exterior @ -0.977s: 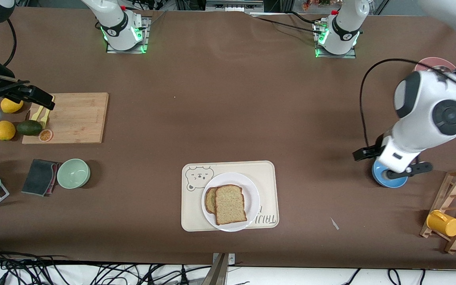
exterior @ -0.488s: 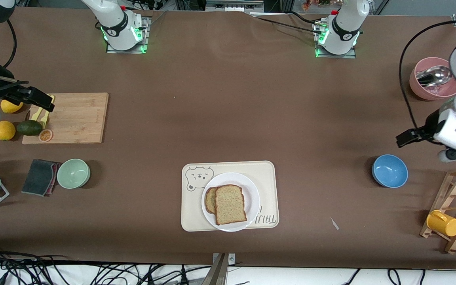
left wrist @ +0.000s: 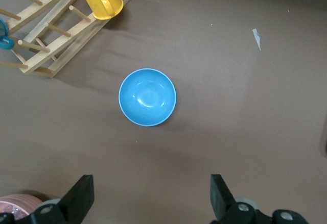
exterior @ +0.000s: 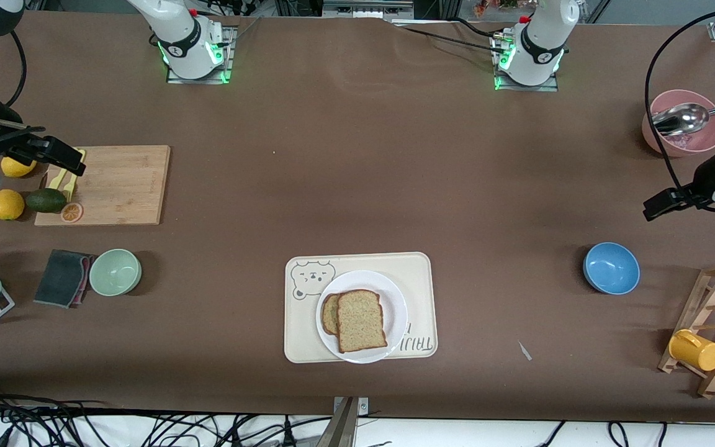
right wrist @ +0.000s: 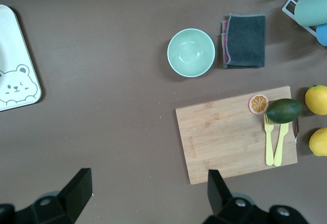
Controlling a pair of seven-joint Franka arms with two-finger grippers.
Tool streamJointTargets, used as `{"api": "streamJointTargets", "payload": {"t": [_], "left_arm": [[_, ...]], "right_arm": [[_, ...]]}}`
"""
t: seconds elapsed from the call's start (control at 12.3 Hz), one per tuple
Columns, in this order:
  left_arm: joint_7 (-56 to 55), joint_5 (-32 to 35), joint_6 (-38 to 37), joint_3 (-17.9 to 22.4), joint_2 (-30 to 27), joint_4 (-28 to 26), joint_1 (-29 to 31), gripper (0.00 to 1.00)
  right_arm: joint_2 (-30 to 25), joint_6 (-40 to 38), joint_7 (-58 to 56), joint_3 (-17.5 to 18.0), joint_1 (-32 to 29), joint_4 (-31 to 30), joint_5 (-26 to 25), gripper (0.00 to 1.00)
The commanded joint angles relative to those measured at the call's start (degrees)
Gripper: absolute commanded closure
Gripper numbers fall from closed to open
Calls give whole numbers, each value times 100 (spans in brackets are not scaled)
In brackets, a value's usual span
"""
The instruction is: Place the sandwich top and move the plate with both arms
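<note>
Left tool [left wrist: 149, 201] is released, fingers spread wide with nothing between them, up over bare surface [exterior: 357, 161] at the left arm's end, between the pink bowl [exterior: 683, 130] with its metal spoon [exterior: 680, 118] and the blue bowl [exterior: 611, 267]. Right tool [right wrist: 144, 198] is released too, empty, up over bare surface just beside the cutting board [exterior: 109, 184] at the right arm's end. I see the sandwich top [exterior: 360, 320] lying on a second slice on the plate [exterior: 395, 298], offset so the lower slice's edge shows. Plate sits on the cream tray [exterior: 419, 273] with the bear drawing, near the front camera's edge, well apart from both tools. Board carries an avocado [right wrist: 284, 110], orange slice [right wrist: 258, 103] and a yellow fork and knife; green bowl [exterior: 115, 272] and dark cloth [exterior: 62, 277] sit nearer the camera than the board.
</note>
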Motion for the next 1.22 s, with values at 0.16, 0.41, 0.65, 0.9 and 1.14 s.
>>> {"api": "streamJointTargets", "payload": {"t": [0.16, 0.41, 0.65, 0.9, 1.14], "left_arm": [[320, -367, -684, 332, -18, 480, -189, 0], [515, -438, -1196, 1039, -26, 807, -824, 0], [576, -430, -1258, 1021, -263, 676, -816, 0], [717, -351, -1398, 916, -343, 658, -824, 0], [717, -394, -1486, 688, -395, 667, -816, 0]], "right_arm": [[-89, 46, -87, 15, -37, -51, 107, 0], [-80, 46, -87, 24, -37, -51, 107, 0], [-80, 37, -87, 24, -37, -51, 107, 0], [-80, 28, -87, 24, -37, -51, 107, 0], [-80, 28, -96, 24, -37, -51, 107, 0]]}}
